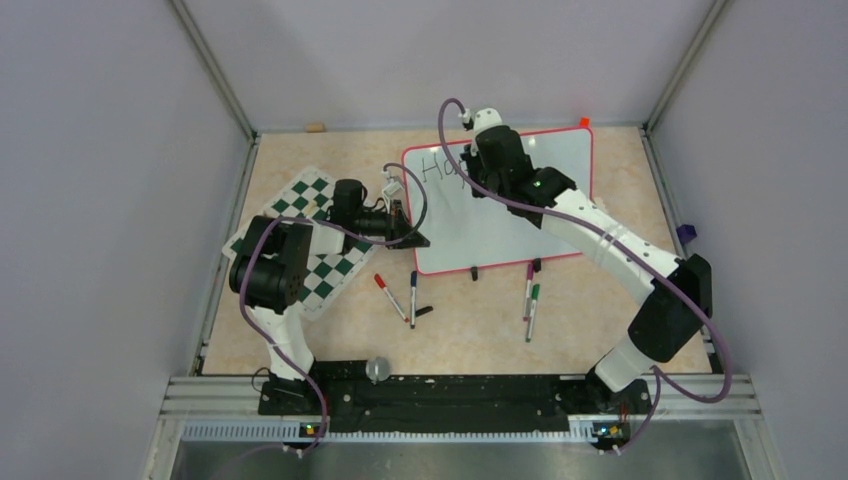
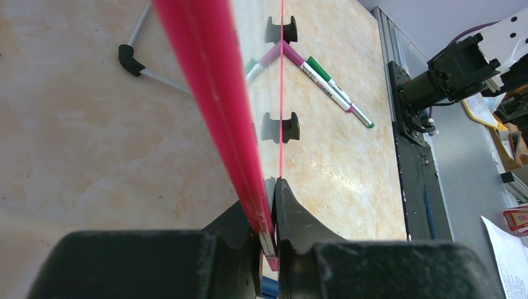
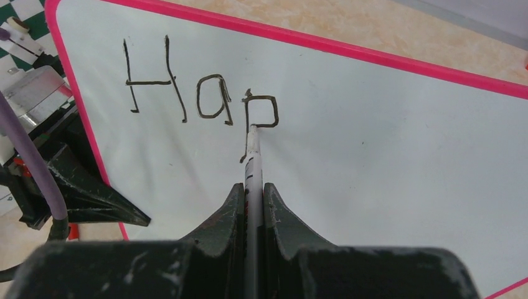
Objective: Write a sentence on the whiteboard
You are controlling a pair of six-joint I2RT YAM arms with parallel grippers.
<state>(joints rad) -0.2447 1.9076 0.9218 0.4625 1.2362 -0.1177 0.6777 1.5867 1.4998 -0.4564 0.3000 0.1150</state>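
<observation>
Plainly, the whiteboard (image 1: pixel 500 235) lay on the surface (image 1: pixel 460 345) toward 1 o'clock from its middle, its thin red frame all round and two small black feet (image 2: pixel 281 128) on its 6 o'clock edge. The left fingers (image 2: pixel 285 199) were clenched on the board's frame along the 9 o'clock edge, close to the 7 o'clock corner; the left wrist view showed the red rim pinched between them. The right fingers (image 3: pixel 269 202) were clamped on a marker (image 3: pixel 252 149), reaching over the board's 11 o'clock part. The marker's tip touched the board at the last letter of the dark writing "Hap" (image 3: pixel 199 93), which ran along the 12 o'clock side from the 11 o'clock corner. A green-and-white chess mat (image 1: pixel 310 195) lay at 9 o'clock of the board, partly under the left arm. At 6 o'clock of the board, loose on the surface, lay a purple marker (image 1: pixel 529 280) and a green marker (image 1: pixel 533 312) close together, and toward 7 o'clock a red marker (image 1: pixel 390 297) beside a blue-capped marker (image 1: pixel 413 295).
</observation>
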